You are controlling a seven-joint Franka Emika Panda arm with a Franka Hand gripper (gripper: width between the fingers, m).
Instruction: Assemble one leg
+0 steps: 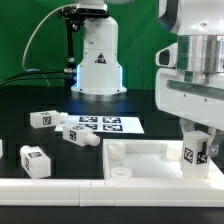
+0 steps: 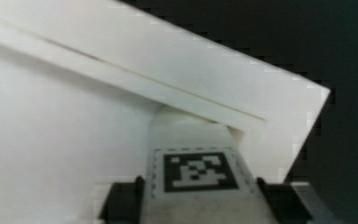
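Black counter [image 1: 30, 95] under a green backdrop; the robot's own white base stands at the rear.

The leg [image 1: 196, 153] is pinched in the gripper [image 1: 197, 160], one finger on each side, tag face outward. It stands upright at the exterior view's right, on the large white rimmed panel [image 1: 140, 160], at that panel's near right corner. The wrist view confirms this: the leg [image 2: 195, 170] sits between the two dark fingers [image 2: 124, 198], with the panel's raised rim [image 2: 176, 95] running diagonally past it to a corner. How far the peg end is into the panel cannot be told; the lower end is hidden.

Step in hand, by my reading: insertion of the leg into a corner mount of the panel. A round hole [image 1: 122, 172] is visible near the panel's front left; the hole at the leg's own corner is not visible.

Next move calls for twisting the leg in its corner hole, then letting go and regripping.

Three loose legs [image 1: 43, 119] [image 1: 80, 135] [image 1: 35, 158] lie on the counter at the exterior view's left, well apart from the gripper. The marker board [image 1: 105, 124] lies flat behind the panel.
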